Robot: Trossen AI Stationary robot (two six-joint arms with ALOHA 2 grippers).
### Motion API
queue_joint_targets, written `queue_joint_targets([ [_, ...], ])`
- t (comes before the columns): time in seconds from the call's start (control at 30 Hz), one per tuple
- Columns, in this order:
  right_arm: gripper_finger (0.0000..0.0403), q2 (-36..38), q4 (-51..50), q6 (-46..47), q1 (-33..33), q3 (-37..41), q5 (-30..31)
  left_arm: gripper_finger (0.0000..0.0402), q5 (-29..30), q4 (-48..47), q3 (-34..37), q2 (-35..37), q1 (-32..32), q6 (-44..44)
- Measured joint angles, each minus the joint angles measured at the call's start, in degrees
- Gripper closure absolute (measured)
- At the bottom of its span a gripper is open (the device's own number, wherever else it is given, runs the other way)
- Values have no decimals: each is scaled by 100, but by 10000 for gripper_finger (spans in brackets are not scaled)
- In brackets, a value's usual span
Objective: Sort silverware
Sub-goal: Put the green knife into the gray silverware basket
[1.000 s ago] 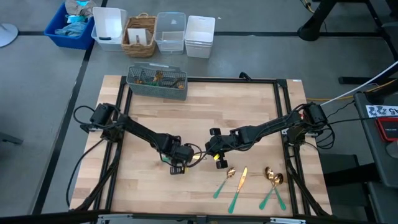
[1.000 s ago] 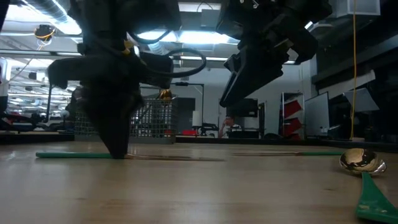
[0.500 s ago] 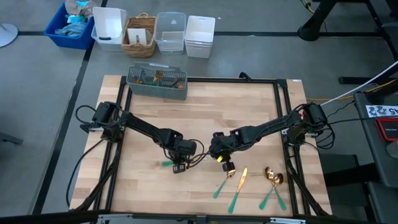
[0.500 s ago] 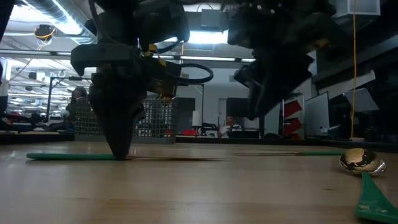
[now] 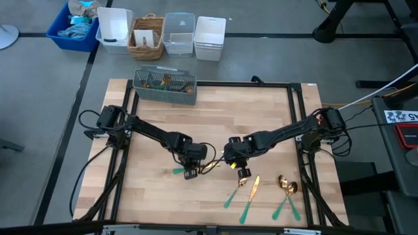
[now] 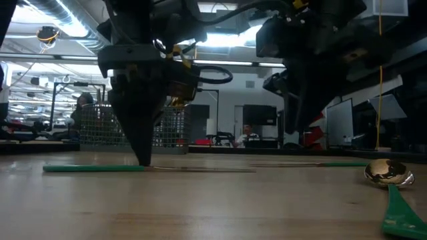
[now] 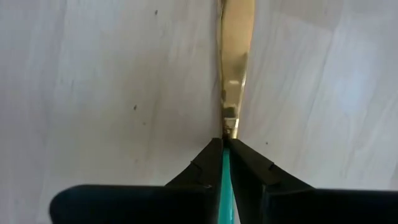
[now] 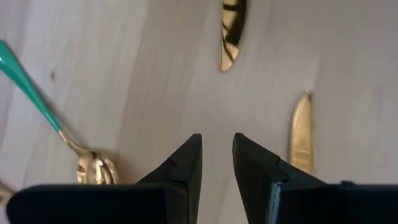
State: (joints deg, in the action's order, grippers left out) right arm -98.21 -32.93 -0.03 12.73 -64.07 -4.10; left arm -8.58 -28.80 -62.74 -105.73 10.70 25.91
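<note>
A knife with a gold blade [image 7: 235, 56] and a slim teal handle [image 5: 177, 171] lies flat on the wooden table, near its middle. My left gripper [image 5: 191, 172] stands over the knife, shut on its handle. In the low view the handle [image 6: 93, 169] sticks out to one side of the gripper. My right gripper [image 5: 242, 175] hovers just to the right, slightly open and empty [image 8: 217, 152], above the wood between pieces of silverware. More silverware lies near the front edge: a teal-handled piece [image 5: 232, 194], a second knife [image 5: 251, 192] and two spoons [image 5: 286, 188]. My left gripper pinches the knife's teal handle [image 7: 224, 177] between its two fingers, right where the handle meets the blade. The fingers come from above, pointing down, and lie across the handle. The knife lies level on the table, with its blade pointing away toward the right gripper.
A grey mesh caddy [image 5: 164, 87] holding some silverware stands at the table's far left edge. Bins and a basket [image 5: 147, 38] sit beyond the table. A black frame [image 5: 297, 124] borders the tabletop. A spoon bowl [image 6: 387, 173] lies close in the low view.
My right gripper has moved toward the table's near right and come lower over the loose silverware. My left gripper has shifted a little toward the right, staying down at the knife's handle.
</note>
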Motion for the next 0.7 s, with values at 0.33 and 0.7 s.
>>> queue_joint_targets([
  [0.33, 310, 135, 43, -2, 0, 0, 171, 385, -2, 32, -9, 4, 17, 90],
  [0.7, 310, -148, 590, 269, 0, 0, 107, 284, 536, 99, -11, -2, 249, -249],
])
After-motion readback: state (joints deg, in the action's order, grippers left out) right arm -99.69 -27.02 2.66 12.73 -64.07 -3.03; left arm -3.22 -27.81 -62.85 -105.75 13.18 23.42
